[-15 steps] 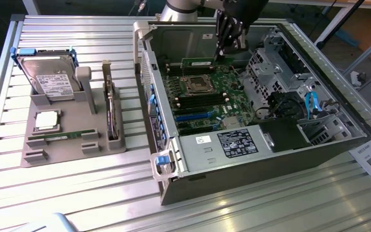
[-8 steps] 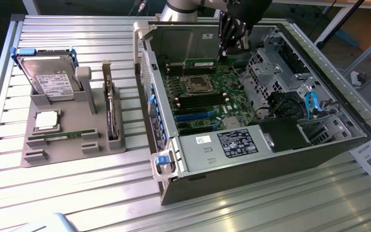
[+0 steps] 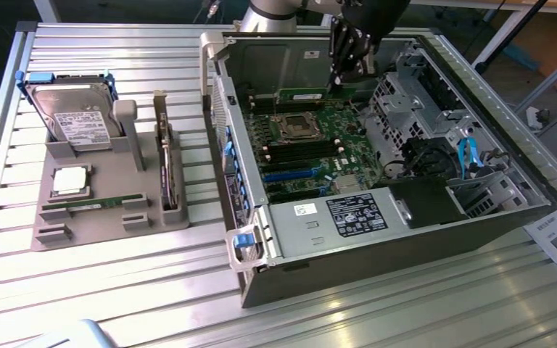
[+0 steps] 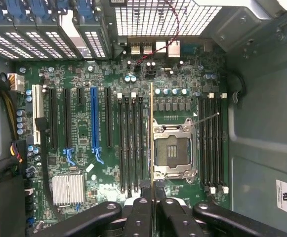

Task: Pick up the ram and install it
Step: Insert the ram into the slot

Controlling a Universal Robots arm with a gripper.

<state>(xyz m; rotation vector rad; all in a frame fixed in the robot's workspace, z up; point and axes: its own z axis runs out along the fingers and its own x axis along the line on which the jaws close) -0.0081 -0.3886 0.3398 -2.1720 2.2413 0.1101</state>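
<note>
Wrist view: tool point(image 4: 151, 200) clenched on the ram point(image 4: 151, 138), which is seen edge-on as a thin pale line running out from between the fingertips. It hangs over the motherboard point(image 4: 84, 133), parallel to the bank of dark memory slots point(image 4: 133, 143). It sits between that bank and the open processor socket point(image 4: 172, 150), nearest the slot on the socket side. Cannot tell whether its lower edge touches a slot or hangs above one.

Exterior view: tool point(image 3: 348, 72) reaches down into the open computer case point(image 3: 550, 196), which lies on its side on the slatted counter point(image 3: 114, 290). The ram point(image 3: 303, 95) shows as a green strip with a white label, just beyond the socket point(image 3: 298, 127).

Judgement on doing this step well:
- Keep the stick square to the slot along its whole length; a skewed stick would catch on the slot wall.
- Set it dead over one slot, not over the ridge between two.
- Match the notch in the contact edge to the slot key. The notch is hidden from here.
- The end latches need to stand open. Too small to read.
- Press straight down and evenly, so neither end seats first.
- Stay off the bare socket; its contacts look exposed.
</note>
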